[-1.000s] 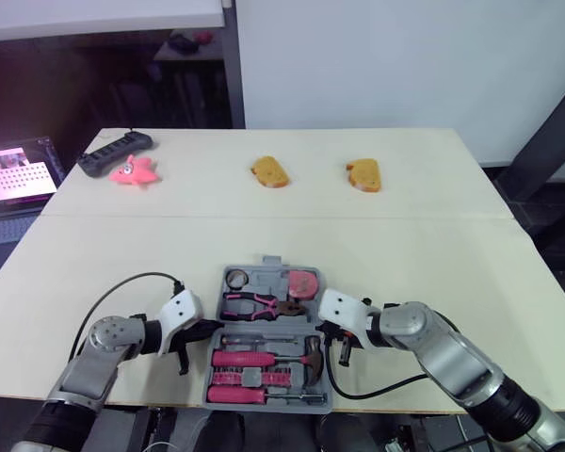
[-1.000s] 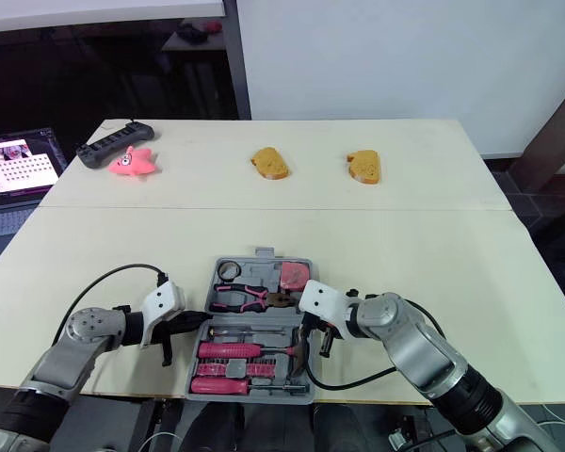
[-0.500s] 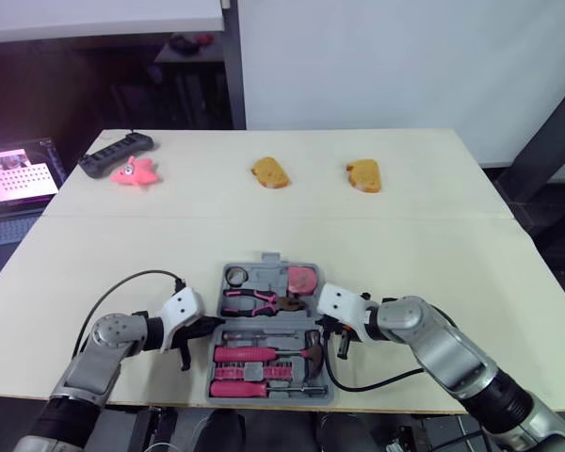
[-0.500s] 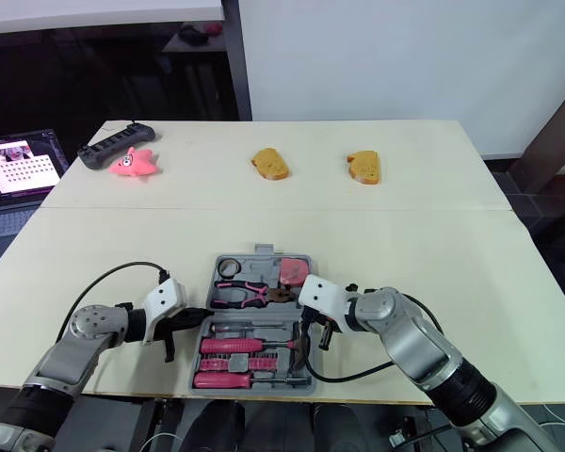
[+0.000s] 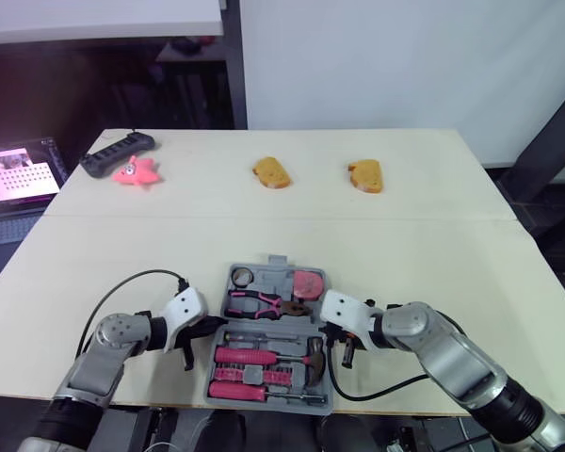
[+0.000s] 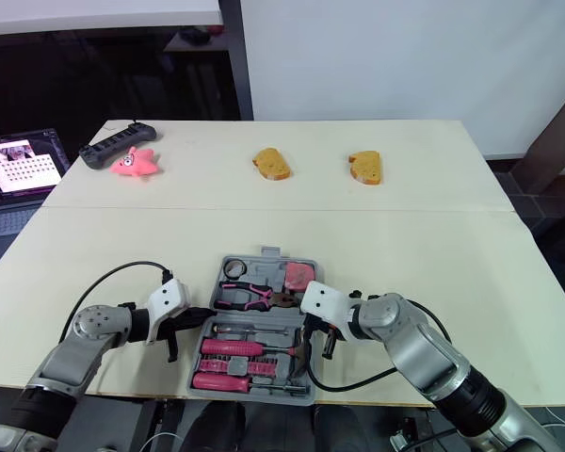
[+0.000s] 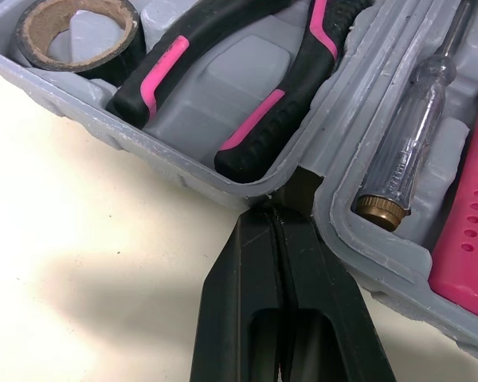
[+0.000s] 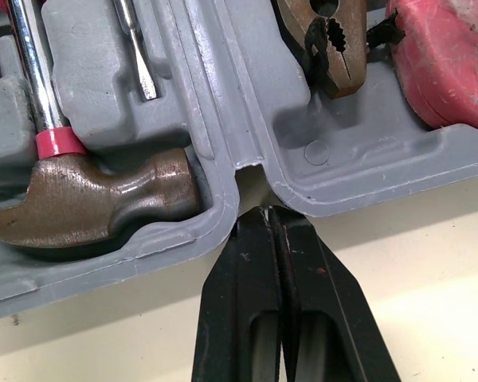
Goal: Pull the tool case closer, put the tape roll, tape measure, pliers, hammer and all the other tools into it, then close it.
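Observation:
The grey tool case (image 5: pixel 269 261) lies open flat near the table's front edge. Its far half holds the tape roll (image 5: pixel 240 276), the pink-handled pliers (image 5: pixel 264 303) and the pink tape measure (image 5: pixel 307 282). The near half holds the hammer (image 8: pixel 88 191), a screwdriver (image 7: pixel 406 151) and pink tools. My left gripper (image 7: pixel 275 208) is shut, its tips touching the hinge gap at the case's left end. My right gripper (image 8: pixel 264 211) is shut too, with its tips against the hinge notch at the right end, between hammer head and plier jaws.
Across the far side of the table lie a black power strip (image 5: pixel 116 151), a pink starfish toy (image 5: pixel 135 170) and two bread pieces (image 5: pixel 271 172) (image 5: pixel 365 174). A lit screen (image 5: pixel 19 173) stands off the table's left. The case's near rim reaches the table's front edge.
The camera has shifted slightly, and the case has turned a little clockwise. Both shut grippers stay at the hinge ends of the open case.

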`<state>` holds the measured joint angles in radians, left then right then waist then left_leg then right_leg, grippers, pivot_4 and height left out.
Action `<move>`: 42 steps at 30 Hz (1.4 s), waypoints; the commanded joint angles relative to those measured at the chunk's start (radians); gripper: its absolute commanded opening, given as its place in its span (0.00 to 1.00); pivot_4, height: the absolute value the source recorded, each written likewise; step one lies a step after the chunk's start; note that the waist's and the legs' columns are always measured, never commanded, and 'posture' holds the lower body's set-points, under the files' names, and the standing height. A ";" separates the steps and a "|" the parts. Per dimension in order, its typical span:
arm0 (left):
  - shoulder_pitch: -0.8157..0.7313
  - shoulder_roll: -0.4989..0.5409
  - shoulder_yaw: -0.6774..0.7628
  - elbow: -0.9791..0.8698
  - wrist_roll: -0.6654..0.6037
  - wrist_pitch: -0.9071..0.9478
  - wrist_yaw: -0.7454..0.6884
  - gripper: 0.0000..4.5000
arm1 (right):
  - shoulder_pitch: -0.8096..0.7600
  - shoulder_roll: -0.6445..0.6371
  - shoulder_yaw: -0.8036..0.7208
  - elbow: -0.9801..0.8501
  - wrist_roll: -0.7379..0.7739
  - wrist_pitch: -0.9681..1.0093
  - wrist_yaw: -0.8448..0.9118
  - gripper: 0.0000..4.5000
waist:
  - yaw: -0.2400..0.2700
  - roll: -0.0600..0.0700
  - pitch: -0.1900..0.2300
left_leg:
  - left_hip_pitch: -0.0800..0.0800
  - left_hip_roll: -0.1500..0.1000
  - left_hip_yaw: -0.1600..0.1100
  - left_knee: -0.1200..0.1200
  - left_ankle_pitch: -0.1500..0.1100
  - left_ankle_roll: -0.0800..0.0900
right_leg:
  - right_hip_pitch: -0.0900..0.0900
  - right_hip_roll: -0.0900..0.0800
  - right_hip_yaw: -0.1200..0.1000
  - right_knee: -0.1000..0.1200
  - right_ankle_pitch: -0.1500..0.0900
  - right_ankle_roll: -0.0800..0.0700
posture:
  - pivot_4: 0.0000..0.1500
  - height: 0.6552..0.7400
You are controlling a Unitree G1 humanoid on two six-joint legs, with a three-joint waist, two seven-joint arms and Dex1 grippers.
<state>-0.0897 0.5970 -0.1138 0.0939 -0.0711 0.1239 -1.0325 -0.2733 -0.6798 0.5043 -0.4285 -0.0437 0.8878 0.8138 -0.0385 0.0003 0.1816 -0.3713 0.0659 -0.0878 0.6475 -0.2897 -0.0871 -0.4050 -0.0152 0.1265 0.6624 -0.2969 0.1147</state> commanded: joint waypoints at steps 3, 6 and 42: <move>0.031 -0.022 -0.088 -0.004 0.021 0.020 -0.012 0.00 | -0.007 0.030 0.015 -0.005 0.012 -0.035 -0.004 0.02 | -0.002 0.000 0.000 | 0.000 0.000 0.000 0.000 0.000 0.000 | 0.000 0.000 0.000 0.000 0.000 0.000 | 1.00 1.00; 0.036 -0.020 -0.083 -0.008 0.019 0.027 -0.006 0.00 | -0.014 0.036 0.010 0.009 0.009 -0.049 -0.009 0.02 | -0.005 0.000 0.000 | 0.000 0.000 0.000 0.000 0.000 0.000 | 0.000 0.000 0.000 0.000 0.000 0.000 | 1.00 1.00; 0.280 0.151 0.237 -0.312 -0.392 -0.024 -0.262 0.00 | 0.061 -0.028 -0.374 -0.117 0.276 0.054 0.014 0.02 | -0.023 -0.016 0.013 | -0.004 0.000 0.002 -0.003 0.000 0.000 | -0.006 0.000 0.002 -0.001 -0.001 0.000 | 1.00 1.00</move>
<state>0.1753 0.7708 0.1425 -0.2102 -0.4337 0.1502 -1.2652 -0.2021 -0.7160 0.1597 -0.5149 0.1976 0.9207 0.8377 -0.0613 -0.0153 0.1943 -0.3751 0.0664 -0.0857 0.6446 -0.2900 -0.0871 -0.4108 -0.0155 0.1281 0.6612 -0.2981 0.1144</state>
